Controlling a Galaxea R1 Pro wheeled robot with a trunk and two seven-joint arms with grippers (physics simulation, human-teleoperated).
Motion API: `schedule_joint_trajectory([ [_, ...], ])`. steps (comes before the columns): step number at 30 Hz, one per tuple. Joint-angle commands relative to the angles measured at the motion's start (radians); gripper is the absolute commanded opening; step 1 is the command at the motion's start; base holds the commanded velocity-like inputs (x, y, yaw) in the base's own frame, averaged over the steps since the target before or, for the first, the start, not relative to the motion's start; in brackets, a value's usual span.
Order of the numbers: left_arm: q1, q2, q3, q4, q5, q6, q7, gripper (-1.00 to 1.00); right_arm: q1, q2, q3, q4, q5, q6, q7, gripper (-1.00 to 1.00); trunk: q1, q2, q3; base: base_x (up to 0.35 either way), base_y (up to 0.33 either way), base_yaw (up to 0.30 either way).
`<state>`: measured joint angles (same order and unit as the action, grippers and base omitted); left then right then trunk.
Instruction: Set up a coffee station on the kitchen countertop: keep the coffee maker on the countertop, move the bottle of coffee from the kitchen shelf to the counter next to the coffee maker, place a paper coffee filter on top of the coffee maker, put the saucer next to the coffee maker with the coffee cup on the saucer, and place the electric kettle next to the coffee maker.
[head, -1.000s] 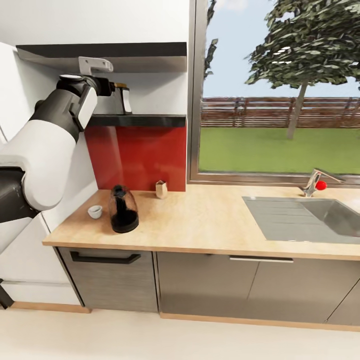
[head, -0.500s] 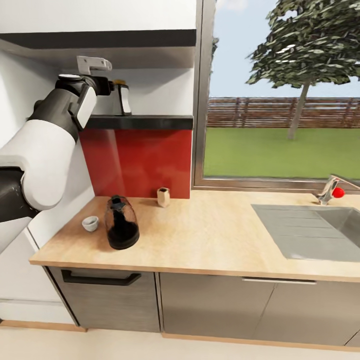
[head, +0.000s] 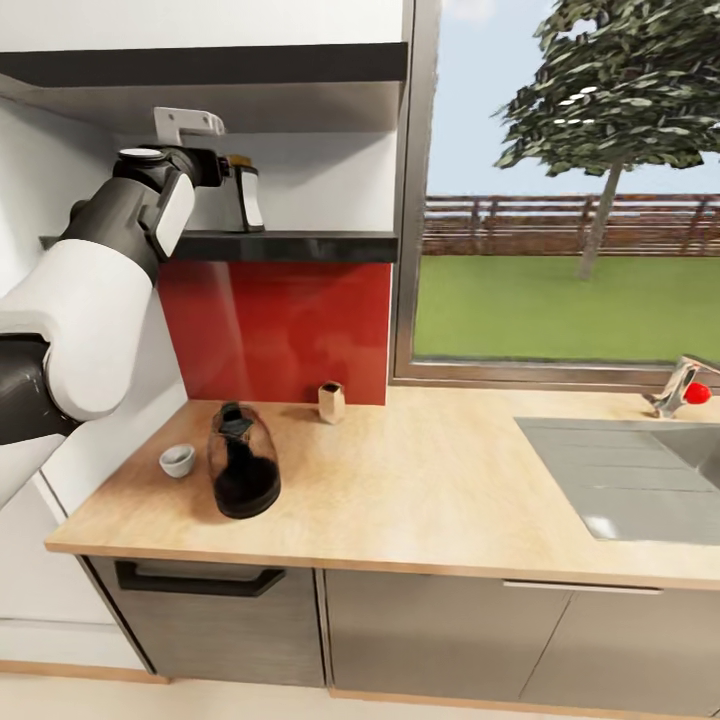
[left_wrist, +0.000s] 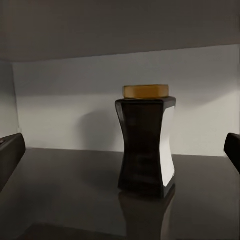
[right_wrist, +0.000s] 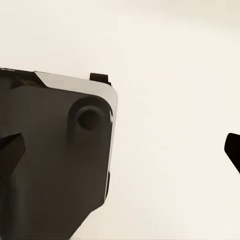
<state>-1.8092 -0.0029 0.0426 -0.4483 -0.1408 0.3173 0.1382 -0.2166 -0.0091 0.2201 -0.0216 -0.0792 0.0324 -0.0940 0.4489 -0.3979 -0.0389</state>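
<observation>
Bottle of coffee (left_wrist: 146, 142) stands upright on the kitchen shelf (head: 290, 245), centred ahead of the left gripper (left_wrist: 120, 150), whose jaws are spread wide with a dark fingertip at each edge of the left wrist view, well clear of the glass and holding nothing. From the head, the left arm (head: 90, 290) reaches up and forward with its wrist level with the shelf, hiding part of the bottle. That view also takes in the worktop (head: 420, 490), where the electric kettle (head: 243, 474) stands near the coffee cup (head: 178, 460). Right gripper (right_wrist: 120, 150) likewise has its jaws apart and empty, over a pale floor
</observation>
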Motion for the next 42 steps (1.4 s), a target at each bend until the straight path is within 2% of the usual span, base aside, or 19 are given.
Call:
schedule_joint_trajectory([
  [1, -0.001, -0.002, 0.004, -0.001, -0.010, 0.005, -0.002, 1.00, 0.000, 0.000, 0.008, -0.002, -0.008, 0.003, -0.003, 1.00, 0.001, -0.002, -0.002, 0.315, 0.000, 0.000],
  [14, -0.001, -0.004, 0.003, -0.001, -0.008, 0.003, -0.002, 1.00, 0.002, -0.001, 0.007, -0.003, -0.008, 0.004, -0.003, 1.00, 0.001, -0.002, -0.002, 0.179, 0.000, -0.035],
  [25, -0.001, -0.002, 0.005, 0.000, -0.008, 0.002, -0.002, 1.00, 0.002, -0.002, 0.007, -0.003, -0.008, 0.004, -0.003, 1.00, 0.001, -0.002, -0.002, 0.040, 0.000, -0.056],
  [31, 0.002, 0.001, 0.037, 0.000, -0.009, -0.020, -0.002, 1.00, 0.002, -0.002, 0.007, -0.003, -0.008, 0.004, -0.003, 1.00, 0.001, -0.002, -0.002, 0.206, 0.000, -0.001],
  [42, 0.031, 0.006, 0.042, 0.001, -0.011, -0.045, -0.002, 1.00, 0.002, -0.002, 0.007, -0.003, -0.008, 0.004, -0.003, 1.00, 0.001, -0.002, -0.002, 0.013, 0.067, 0.000],
])
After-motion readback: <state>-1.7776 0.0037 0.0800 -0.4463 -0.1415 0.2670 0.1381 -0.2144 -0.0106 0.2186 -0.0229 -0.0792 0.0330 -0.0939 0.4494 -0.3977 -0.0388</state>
